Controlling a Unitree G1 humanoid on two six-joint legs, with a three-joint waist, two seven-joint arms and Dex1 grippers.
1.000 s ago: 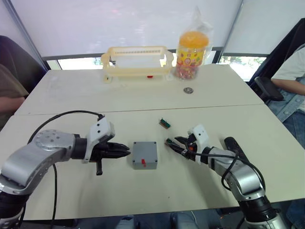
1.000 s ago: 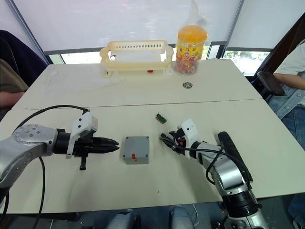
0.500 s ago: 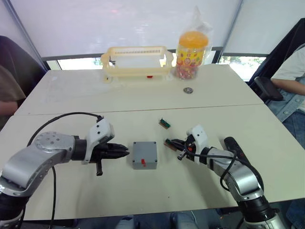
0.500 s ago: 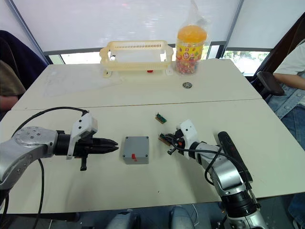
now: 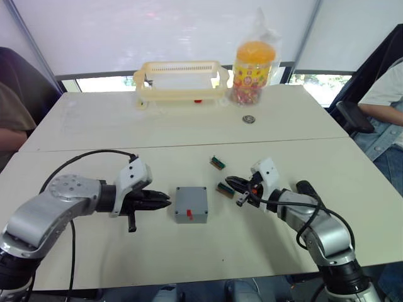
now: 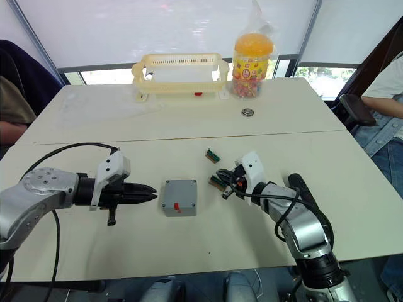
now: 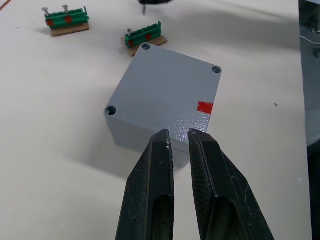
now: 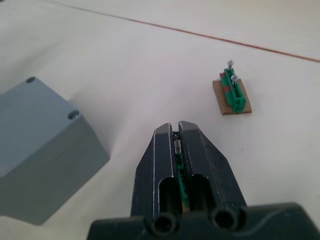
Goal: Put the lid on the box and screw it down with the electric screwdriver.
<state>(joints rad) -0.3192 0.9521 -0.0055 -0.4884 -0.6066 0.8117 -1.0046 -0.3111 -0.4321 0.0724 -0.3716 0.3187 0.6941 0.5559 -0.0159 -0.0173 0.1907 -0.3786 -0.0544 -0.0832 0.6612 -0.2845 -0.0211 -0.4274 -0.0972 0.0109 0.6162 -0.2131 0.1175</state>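
Right now your box (image 5: 191, 204) sits closed-looking on the near half of the pale table (image 5: 94, 126), its flat grey top showing screw holes at the corners and a small red mark on the side facing you. Whether that top is the lid already seated, you cannot tell from these views.

Your left gripper (image 5: 165, 201) lies level with the box, just beside its left face, fingers nearly together with only a thin gap and nothing between them. A black stick-like piece hangs below that wrist; you cannot tell what it is.

Your right gripper (image 5: 230, 183) is to the right of the box, fingers pressed together; in the right wrist view a green part shows between them, but that is a green terminal block (image 8: 181, 172) lying on the table beyond them; they may hold something thin, though the hold is partly hidden. A second terminal block (image 5: 217, 163), green on a brown base with small screws, lies on the table a little farther back.

Across the table seam, on the far half, stand a cream plastic rack (image 5: 179, 80), a jar of orange sweets (image 5: 253, 65) in a clear bag, and a small round metal piece (image 5: 249, 119). Bright window blinds run behind. People sit at both table ends, a sleeve (image 5: 12, 116) at left, a blue-clad arm (image 5: 384, 119) at right.
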